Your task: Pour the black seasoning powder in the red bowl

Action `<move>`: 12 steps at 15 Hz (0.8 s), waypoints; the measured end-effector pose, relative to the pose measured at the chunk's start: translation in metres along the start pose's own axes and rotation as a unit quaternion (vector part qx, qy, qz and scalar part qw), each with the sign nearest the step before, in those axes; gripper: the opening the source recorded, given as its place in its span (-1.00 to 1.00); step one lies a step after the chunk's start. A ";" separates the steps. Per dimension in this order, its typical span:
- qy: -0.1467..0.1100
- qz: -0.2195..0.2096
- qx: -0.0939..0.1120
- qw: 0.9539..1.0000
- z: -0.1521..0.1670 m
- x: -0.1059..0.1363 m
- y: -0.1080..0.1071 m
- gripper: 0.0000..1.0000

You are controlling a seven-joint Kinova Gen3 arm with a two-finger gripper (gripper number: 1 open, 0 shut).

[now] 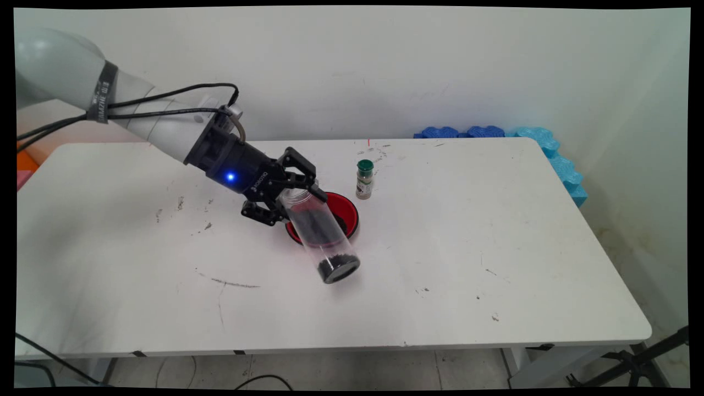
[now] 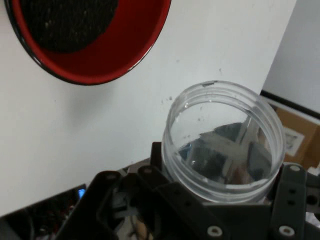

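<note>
My gripper (image 1: 300, 208) is shut on a clear plastic jar (image 1: 322, 234), gripping it near its open mouth. The jar hangs tilted over the white table (image 1: 495, 247), its base pointing towards the near side, with a few black grains lying at that base. Just behind and under the jar sits a red bowl (image 1: 347, 212) with a heap of black grains in it. In the hand view the jar's open mouth (image 2: 225, 135) sits between the fingers (image 2: 150, 180), and the red bowl (image 2: 135, 45) is at the upper left.
A small spice bottle (image 1: 364, 179) with a green cap stands upright just right of the bowl. Blue foam pieces (image 1: 566, 170) line the table's far right corner. An orange object (image 1: 25, 162) lies off the left edge. Black stand legs (image 1: 632, 363) are below the near right corner.
</note>
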 end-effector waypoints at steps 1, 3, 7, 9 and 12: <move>0.000 -0.012 -0.003 1.000 0.000 0.000 -0.001 -1.00; 0.000 -0.036 -0.011 0.999 0.001 0.001 -0.003 -1.00; 0.000 -0.083 -0.026 0.996 0.002 0.003 -0.005 -1.00; 0.002 -0.110 -0.034 0.993 0.002 0.004 -0.007 -1.00; 0.005 -0.151 -0.047 0.987 0.003 0.006 -0.009 -1.00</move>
